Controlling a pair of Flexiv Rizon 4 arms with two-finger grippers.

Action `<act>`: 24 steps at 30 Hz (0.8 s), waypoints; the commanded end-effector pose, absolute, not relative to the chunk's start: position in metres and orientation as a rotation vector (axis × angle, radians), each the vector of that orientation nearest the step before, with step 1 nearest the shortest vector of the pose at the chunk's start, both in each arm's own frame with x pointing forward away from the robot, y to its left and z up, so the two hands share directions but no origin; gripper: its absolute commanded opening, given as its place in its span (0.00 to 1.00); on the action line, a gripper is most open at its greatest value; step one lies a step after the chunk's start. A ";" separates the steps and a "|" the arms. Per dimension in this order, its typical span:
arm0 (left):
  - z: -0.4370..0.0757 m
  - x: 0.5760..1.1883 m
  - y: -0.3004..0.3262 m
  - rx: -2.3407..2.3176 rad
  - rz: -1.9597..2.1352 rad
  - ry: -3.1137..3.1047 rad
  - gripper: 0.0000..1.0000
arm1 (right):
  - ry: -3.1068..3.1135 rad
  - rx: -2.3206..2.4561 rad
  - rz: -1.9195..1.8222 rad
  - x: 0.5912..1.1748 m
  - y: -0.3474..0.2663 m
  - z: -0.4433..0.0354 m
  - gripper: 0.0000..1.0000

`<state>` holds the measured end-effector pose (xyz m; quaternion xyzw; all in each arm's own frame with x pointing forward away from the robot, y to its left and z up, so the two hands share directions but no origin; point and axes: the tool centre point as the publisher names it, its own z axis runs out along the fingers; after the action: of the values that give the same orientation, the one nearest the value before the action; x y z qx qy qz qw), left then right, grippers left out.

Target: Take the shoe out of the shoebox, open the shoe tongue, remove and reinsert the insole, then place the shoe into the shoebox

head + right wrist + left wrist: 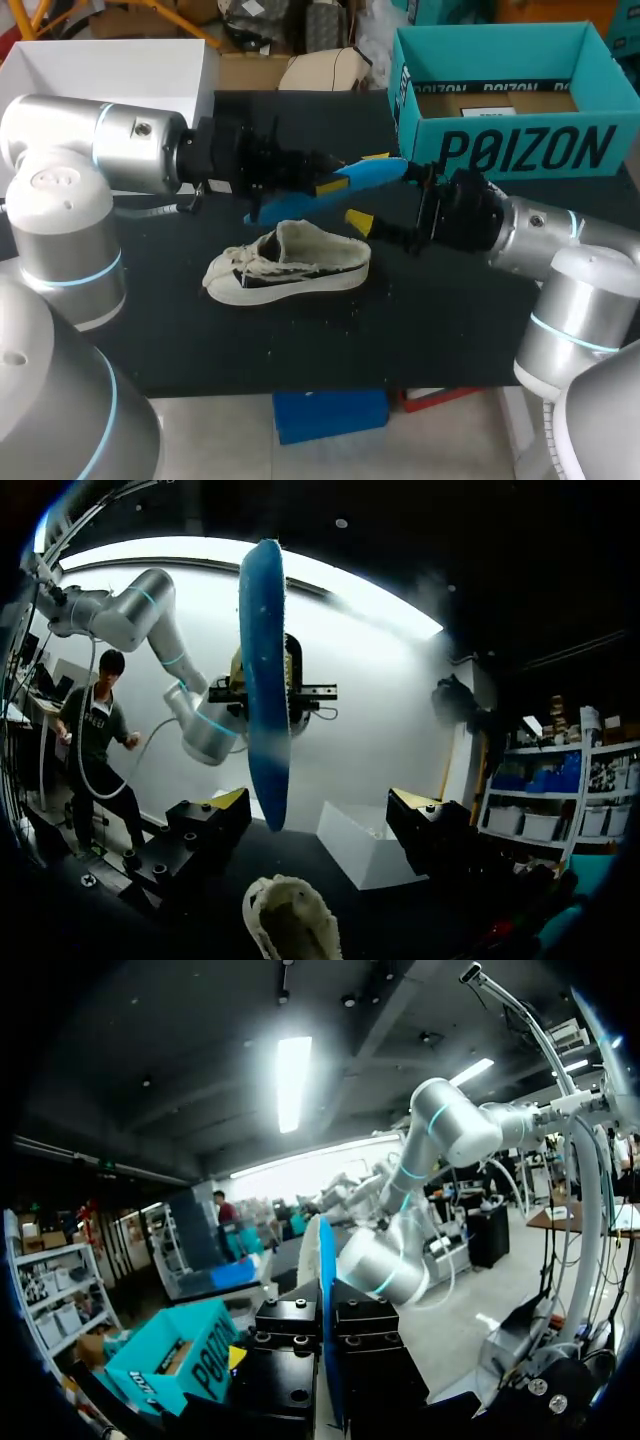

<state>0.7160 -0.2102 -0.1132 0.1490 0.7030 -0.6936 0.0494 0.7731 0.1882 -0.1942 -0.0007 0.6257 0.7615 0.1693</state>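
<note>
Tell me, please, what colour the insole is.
The insole is blue, clearest in the right wrist view.

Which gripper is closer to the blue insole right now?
Left. The left gripper is shut on the insole; the right gripper stands open around its far end, not touching.

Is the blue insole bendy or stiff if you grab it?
Probably bendy: the blue insole looks thin and slightly curved. Likely light too, since the left gripper holds it up by a pinch alone.
</note>
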 end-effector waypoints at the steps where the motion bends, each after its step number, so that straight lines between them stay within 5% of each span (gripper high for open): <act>1: -0.114 0.715 -0.212 0.452 -2.111 2.140 0.00 | 1.703 -0.007 2.236 0.776 0.199 -0.195 0.85; 13: -0.114 0.715 -0.212 0.452 -2.111 2.140 0.00 | 1.610 -0.022 2.336 0.772 0.215 -0.187 0.71; 16: -0.114 0.715 -0.212 0.452 -2.111 2.140 0.00 | 1.598 -0.030 2.344 0.771 0.217 -0.184 0.53; 18: -0.114 0.715 -0.212 0.452 -2.111 2.140 0.00 | 1.598 -0.037 2.344 0.770 0.219 -0.183 0.50; 24: -0.114 0.715 -0.212 0.452 -2.111 2.140 0.00 | 1.592 -0.058 2.347 0.769 0.222 -0.177 0.49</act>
<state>0.7160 -0.2100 -0.1132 0.1490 0.7030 -0.6936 0.0494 0.7683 0.2196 -0.1786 -0.0203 0.5536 0.8186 0.1518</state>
